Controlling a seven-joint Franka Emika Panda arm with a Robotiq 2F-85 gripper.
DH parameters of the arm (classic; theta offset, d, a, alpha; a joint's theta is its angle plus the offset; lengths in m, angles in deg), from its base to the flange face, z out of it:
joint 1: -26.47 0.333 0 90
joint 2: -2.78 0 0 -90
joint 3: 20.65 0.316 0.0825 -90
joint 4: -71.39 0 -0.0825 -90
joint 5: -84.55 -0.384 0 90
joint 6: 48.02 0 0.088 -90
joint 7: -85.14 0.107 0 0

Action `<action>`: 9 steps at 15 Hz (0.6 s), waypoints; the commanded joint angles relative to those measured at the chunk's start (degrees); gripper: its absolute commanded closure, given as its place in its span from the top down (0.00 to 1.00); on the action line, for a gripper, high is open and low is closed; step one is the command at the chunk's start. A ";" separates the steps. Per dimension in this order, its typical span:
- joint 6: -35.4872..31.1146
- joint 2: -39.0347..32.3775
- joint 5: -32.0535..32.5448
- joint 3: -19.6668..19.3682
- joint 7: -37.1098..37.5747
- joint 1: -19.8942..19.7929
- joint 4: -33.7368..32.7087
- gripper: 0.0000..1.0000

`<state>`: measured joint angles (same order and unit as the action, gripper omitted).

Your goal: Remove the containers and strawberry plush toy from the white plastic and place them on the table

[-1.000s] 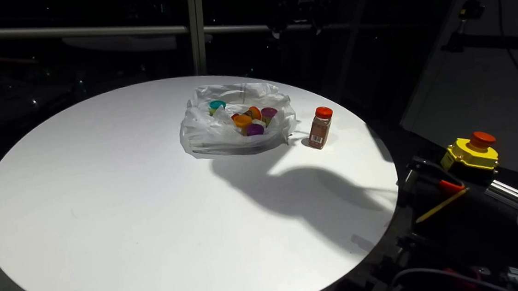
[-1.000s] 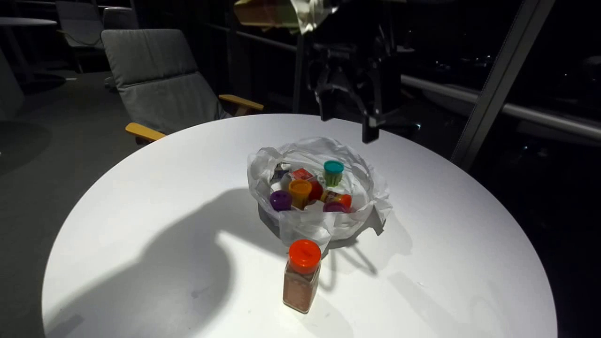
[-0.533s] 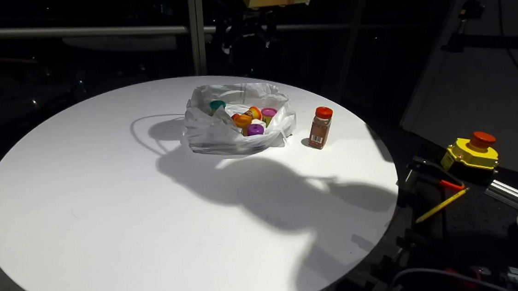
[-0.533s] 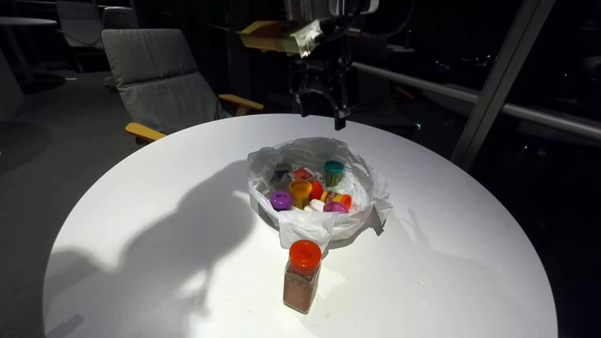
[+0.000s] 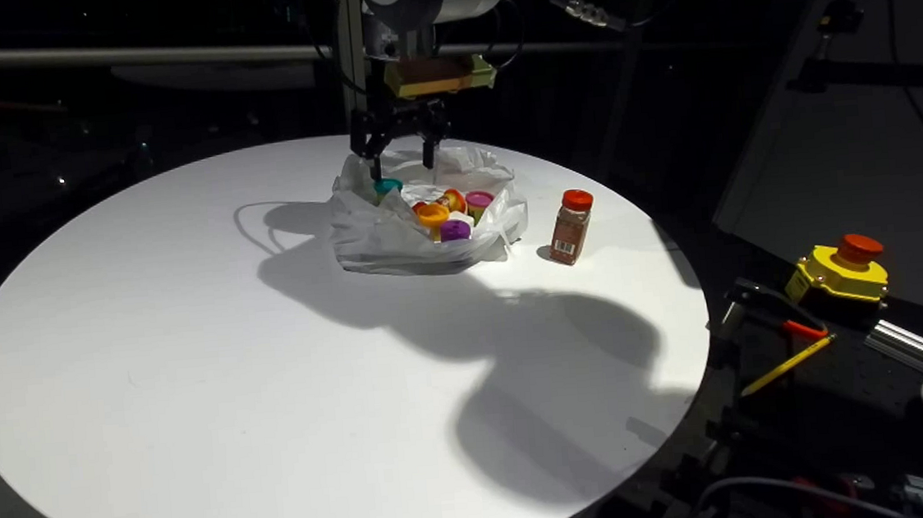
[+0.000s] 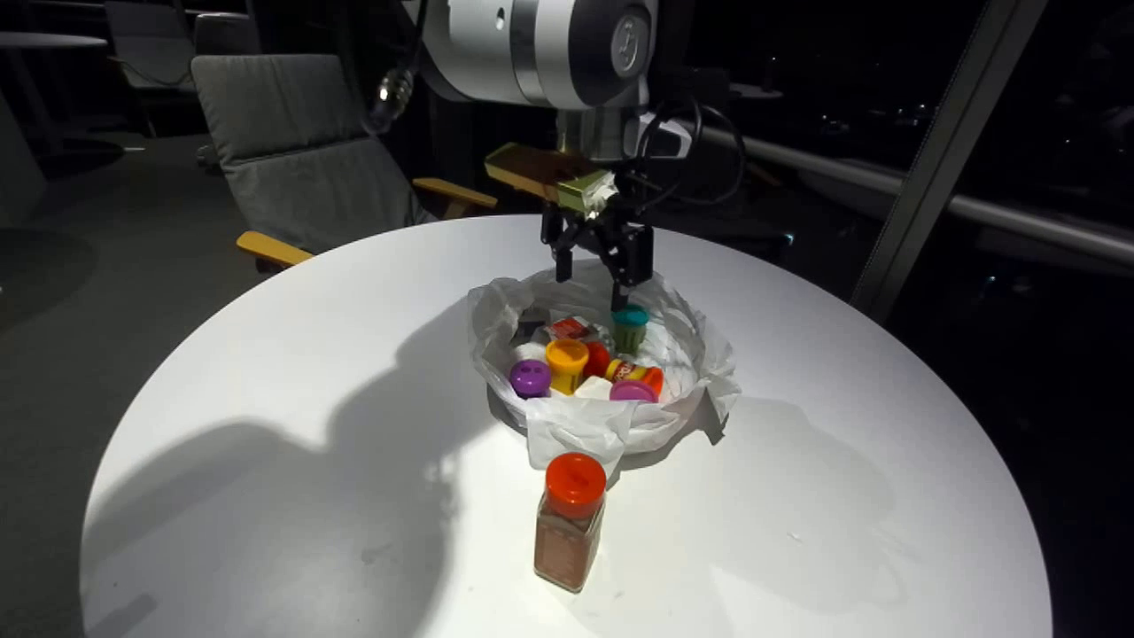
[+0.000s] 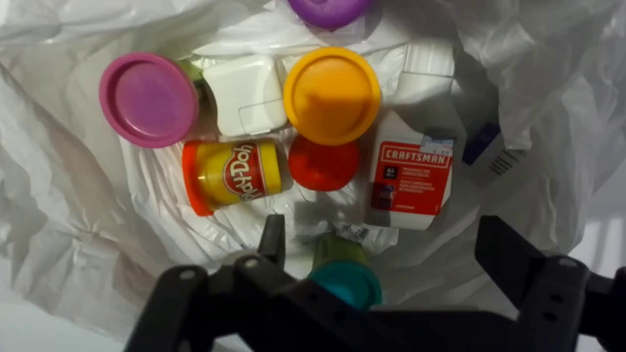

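Observation:
The white plastic (image 6: 576,434) is a crumpled bag spread open on the round white table (image 5: 189,354). Inside it, in the wrist view, are an orange-lidded cup (image 7: 331,95), a pink-lidded cup (image 7: 149,100), a yellow jar (image 7: 244,171) on its side, a purple piece (image 7: 330,10) cut by the top edge and a white-and-red container (image 7: 411,178). The red strawberry plush toy sits just below the orange cup. My gripper (image 7: 381,222) hangs open over the bag's far part, holding nothing. Between its fingers, nearer the left one, appears a teal-lidded green cup (image 7: 349,278), partly hidden.
A small white box (image 7: 247,95) and a blue-and-white labelled item (image 7: 494,151) also lie in the bag. Outside it, a tall red-capped jar (image 6: 567,540) stands upright on the table. A chair (image 6: 292,151) is beyond the table edge.
The arm has come down towards the bag, shifting left in both exterior views, so the fingers are now just above its contents. The jaws stay open and the bag's contents stay put.

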<state>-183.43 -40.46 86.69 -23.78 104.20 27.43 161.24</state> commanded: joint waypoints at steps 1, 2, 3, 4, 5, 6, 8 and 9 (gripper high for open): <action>2.64 -5.90 -1.46 -0.84 -1.50 -0.48 -9.32 1.00; 2.59 -7.12 -1.71 -0.93 -1.52 -0.81 -10.87 1.00; 2.54 -8.20 -1.96 -0.86 -1.70 -1.20 -12.27 1.00; 2.73 -9.27 -2.23 -0.76 -1.83 -1.63 -13.78 1.00; 3.15 -10.32 -2.81 -0.31 -2.32 -2.32 -15.29 1.00; 3.94 -11.22 -3.59 0.30 -2.96 -2.99 -16.68 1.00; 5.01 -13.19 -4.40 0.33 -3.64 -3.62 -19.37 1.00; 5.76 -13.87 -4.90 0.54 -4.07 -3.86 -20.37 1.00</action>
<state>-180.95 -50.54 84.06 -24.10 102.45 24.75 147.67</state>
